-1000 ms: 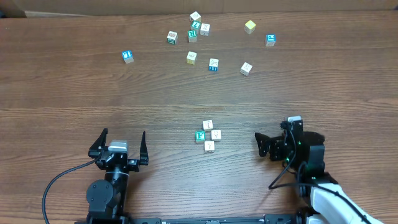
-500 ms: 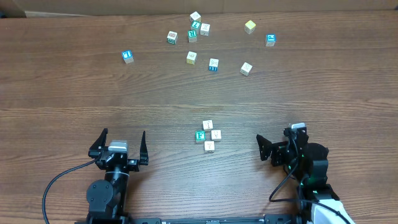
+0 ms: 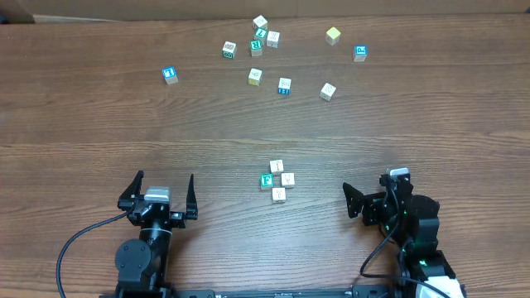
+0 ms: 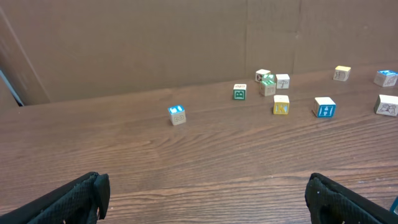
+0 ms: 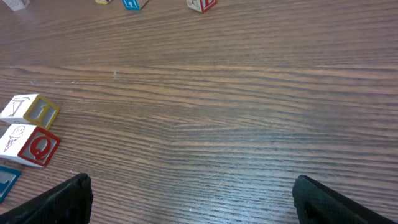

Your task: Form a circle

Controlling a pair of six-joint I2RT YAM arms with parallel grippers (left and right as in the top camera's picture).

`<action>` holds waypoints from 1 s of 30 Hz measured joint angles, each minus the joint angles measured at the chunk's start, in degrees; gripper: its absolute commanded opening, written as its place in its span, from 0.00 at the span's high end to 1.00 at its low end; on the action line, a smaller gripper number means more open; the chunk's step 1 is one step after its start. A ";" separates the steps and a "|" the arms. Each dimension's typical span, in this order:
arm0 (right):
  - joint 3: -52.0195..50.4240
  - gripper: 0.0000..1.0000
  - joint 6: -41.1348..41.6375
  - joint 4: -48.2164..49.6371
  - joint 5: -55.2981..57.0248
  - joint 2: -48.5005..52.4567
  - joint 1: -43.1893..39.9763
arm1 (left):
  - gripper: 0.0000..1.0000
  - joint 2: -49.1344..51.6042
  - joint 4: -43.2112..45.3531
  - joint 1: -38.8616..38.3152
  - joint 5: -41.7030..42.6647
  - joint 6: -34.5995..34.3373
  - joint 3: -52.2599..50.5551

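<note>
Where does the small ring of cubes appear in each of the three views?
Overhead: the circle sits just below centre.
Left wrist: not in it.
Right wrist: part of the circle at the left edge, cut off.
Shared landmark: the middle blue cube, upper centre overhead, right in left wrist, top edge in right wrist.

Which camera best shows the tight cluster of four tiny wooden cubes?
Overhead: the whole ring of three cream wooden cubes and one green-faced cube shows. Right wrist catches only part, cut off; left wrist misses it.

On left arm and right arm, jaws wide.
</note>
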 measured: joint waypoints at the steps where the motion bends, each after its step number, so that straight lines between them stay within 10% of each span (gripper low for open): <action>1: 0.00 0.00 -0.04 -0.72 0.02 -0.90 0.00 | 0.00 0.00 0.02 0.00 0.00 -0.02 0.00; 30: 0.00 0.00 -0.02 -13.16 2.69 -30.51 2.71 | 0.00 0.00 0.00 0.00 0.00 0.00 0.00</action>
